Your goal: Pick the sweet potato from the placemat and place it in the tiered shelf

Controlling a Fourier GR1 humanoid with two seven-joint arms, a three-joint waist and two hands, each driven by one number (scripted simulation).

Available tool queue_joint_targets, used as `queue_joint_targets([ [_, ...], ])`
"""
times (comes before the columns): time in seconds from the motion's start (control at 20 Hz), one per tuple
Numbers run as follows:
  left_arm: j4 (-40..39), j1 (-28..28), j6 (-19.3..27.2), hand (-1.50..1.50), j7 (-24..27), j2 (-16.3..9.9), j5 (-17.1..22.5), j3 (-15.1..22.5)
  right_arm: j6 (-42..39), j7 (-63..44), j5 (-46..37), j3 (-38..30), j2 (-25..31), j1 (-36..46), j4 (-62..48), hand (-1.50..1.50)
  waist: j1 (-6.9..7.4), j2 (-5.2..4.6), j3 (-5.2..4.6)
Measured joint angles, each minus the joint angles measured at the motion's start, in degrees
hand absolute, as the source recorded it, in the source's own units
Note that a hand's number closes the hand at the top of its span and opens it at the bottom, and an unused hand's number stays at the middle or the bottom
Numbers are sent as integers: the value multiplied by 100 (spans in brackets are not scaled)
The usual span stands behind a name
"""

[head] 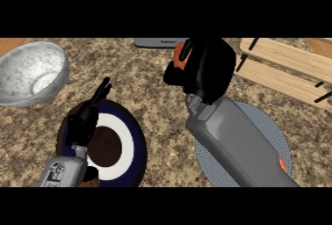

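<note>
While the left hand [84,121] rests open, right fingers [176,74] curl round the sweet potato [179,52].

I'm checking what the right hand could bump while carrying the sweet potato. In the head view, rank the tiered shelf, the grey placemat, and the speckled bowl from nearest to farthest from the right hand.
From the right hand:
1. Tiered shelf, just to its right.
2. Grey placemat, below it, under the forearm.
3. Speckled bowl, far across at the left.
</note>
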State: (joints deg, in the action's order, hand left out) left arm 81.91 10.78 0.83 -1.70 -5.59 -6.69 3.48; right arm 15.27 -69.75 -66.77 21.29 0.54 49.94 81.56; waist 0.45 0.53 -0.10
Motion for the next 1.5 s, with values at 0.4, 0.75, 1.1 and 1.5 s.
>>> queue_joint_targets([
  [0.4, -51, -15, 23, 0, 47, -32, -24, -62, -522, -75, -1171, -676, 18, 662, 171, 150, -80, 1, 4],
  [0.75, 22, -45, 48, 0, 45, 20, -26, -50, -1128, 127, -1770, -1433, 115, 1118, 268, 150, -74, -10, 6],
  [1.1, 108, -39, 14, 0, -53, 28, -43, -19, -1523, 467, -2103, -2194, 395, 1513, 176, 150, -51, -29, 8],
  [1.5, 113, -90, -30, 0, -12, 41, -19, -43, -1762, 862, -2285, -2814, 829, 1760, -121, 150, -27, -42, 8],
])
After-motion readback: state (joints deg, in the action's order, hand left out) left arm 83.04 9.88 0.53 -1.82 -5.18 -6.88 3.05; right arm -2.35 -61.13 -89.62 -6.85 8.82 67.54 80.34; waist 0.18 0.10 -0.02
